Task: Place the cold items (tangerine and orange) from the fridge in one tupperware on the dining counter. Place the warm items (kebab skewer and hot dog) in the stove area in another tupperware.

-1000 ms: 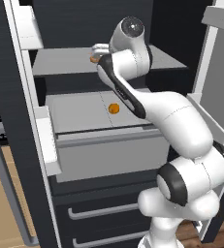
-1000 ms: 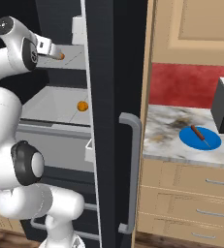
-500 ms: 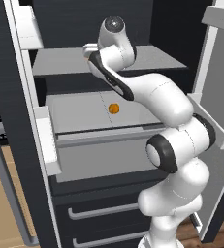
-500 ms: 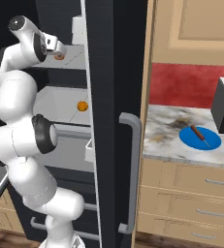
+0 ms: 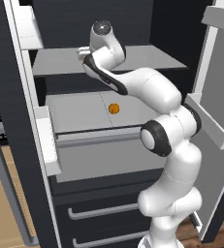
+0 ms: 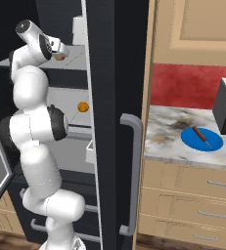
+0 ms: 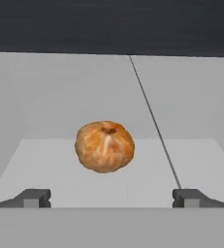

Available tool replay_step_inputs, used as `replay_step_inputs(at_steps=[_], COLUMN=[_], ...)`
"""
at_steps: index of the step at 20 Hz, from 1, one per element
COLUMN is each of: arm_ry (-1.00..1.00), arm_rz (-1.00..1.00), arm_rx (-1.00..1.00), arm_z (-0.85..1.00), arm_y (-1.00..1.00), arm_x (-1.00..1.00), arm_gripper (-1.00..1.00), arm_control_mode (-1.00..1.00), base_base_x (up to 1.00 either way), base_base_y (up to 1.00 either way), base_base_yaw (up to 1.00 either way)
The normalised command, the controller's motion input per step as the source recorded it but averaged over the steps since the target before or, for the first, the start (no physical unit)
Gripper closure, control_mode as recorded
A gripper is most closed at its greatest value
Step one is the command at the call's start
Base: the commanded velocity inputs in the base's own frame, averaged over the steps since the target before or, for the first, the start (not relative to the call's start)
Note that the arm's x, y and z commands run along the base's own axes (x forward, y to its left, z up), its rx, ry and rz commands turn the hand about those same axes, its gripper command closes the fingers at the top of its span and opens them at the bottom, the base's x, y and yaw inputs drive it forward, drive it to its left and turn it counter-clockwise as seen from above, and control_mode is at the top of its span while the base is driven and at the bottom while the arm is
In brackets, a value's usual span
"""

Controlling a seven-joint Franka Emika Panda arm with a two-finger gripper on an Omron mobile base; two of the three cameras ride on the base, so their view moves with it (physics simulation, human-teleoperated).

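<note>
The tangerine (image 7: 104,146) sits on the upper fridge shelf (image 7: 60,87), straight ahead of the gripper (image 7: 111,197) and between its wide-spread fingertips (image 7: 34,197), not touching them; the orange (image 5: 114,108) lies on the shelf below

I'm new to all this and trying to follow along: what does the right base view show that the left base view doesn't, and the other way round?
The right base view alone has the marble counter beside the fridge, with a blue plate carrying a kebab skewer, plus a fruit on the upper shelf by the arm's hand. The left base view alone shows the inner face of the fridge's open door on the right. Both share the white arm reaching into the fridge and an orange fruit on the lower shelf.
</note>
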Motion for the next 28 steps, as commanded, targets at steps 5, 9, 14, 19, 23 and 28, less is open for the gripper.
replay_step_inputs(at_steps=[5, 9, 14, 19, 23, 28], arm_ry=[0.0, 0.0, 0.0, 0.0, 0.11, -0.03], arm_rz=[0.0, 0.0, 0.0, 0.0, -0.05, -0.11], arm_rx=[-0.01, 0.0, -0.01, 0.0, 0.0, 0.05], arm_z=[-0.1, -0.06, -0.18, -0.08, -0.28, -0.42], arm_y=[0.0, 0.0, 0.02, 0.05, 0.0, -0.16], arm_x=[0.36, 0.58, 0.58, 0.29, -0.01, -0.63], arm_gripper=[-1.0, -1.0, -1.0, 1.0, 1.0, 1.0], arm_control_mode=[-1.0, -1.0, -1.0, -1.0, -1.0, -1.0], base_base_x=[0.0, 0.0, 0.0, 0.0, 0.0, 0.0], base_base_y=[0.0, 0.0, 0.0, 0.0, 0.0, 0.0], base_base_yaw=[0.0, 0.0, 0.0, 0.0, 0.0, 0.0])
